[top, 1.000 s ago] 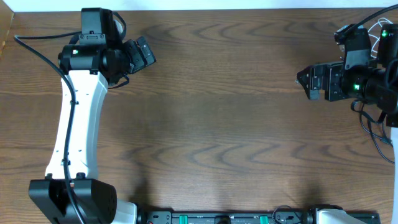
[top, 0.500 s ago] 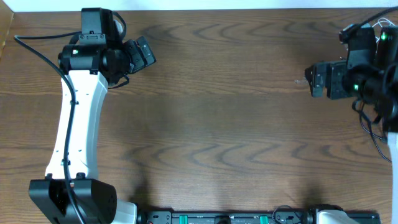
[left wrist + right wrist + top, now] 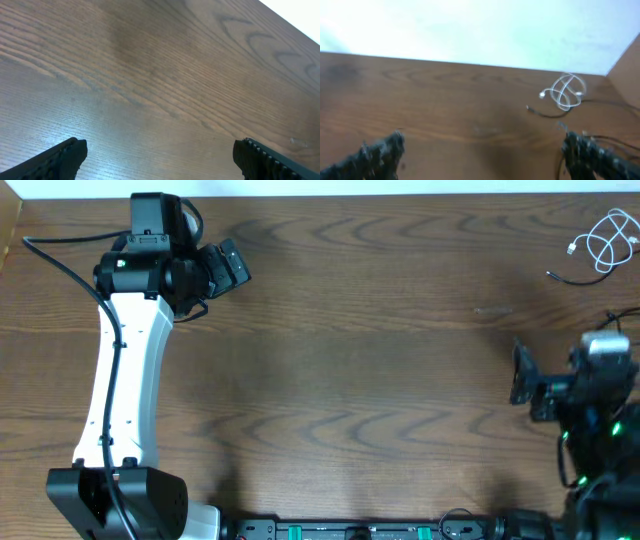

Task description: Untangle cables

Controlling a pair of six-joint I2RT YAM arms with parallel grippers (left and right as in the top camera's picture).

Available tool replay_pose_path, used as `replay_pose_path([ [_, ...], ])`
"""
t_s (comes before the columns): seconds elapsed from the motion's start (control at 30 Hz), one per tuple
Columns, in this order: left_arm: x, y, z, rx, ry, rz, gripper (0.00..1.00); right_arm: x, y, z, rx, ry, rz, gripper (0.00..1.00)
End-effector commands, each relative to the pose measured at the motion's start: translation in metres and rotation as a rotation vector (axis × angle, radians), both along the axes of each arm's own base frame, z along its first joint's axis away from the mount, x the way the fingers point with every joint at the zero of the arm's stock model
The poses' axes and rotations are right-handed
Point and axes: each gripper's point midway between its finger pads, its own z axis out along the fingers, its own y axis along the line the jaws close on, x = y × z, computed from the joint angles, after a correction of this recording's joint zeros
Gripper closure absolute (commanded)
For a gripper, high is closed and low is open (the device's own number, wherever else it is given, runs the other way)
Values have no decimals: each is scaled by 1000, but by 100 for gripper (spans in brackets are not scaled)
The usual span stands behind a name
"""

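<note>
White cable [image 3: 603, 238]: coiled, far right corner of surface [image 3: 380, 380]. Black cable [image 3: 572, 281]: just beside, overlap unclear. Left fingers [image 3: 60, 159], right fingers [image 3: 380, 152]: spread, nothing held. Risk: both cables dragged together if pinched at coil; knot tightened.

Soft, even light; the right wrist view blurs the white cable [image 3: 563, 96].

Dark wood-grain table [image 3: 380, 380] against a white wall [image 3: 470, 25].
</note>
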Motion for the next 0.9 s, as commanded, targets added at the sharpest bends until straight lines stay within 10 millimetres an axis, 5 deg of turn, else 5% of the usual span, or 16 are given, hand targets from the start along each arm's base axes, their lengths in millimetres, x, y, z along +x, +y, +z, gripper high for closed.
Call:
replay_pose_path([
  [0.0,-1,1,-5,15,14,-2,2,-8,-4,-22,-28,-67,-17,1],
  [0.47,-1,1,-5,15,14,-2,2,-10,-2,-84,-10,-322,-20,1],
  [0.87,-1,1,-5,15,14,-2,2,-4,0,-137,40,-195,-9,1],
])
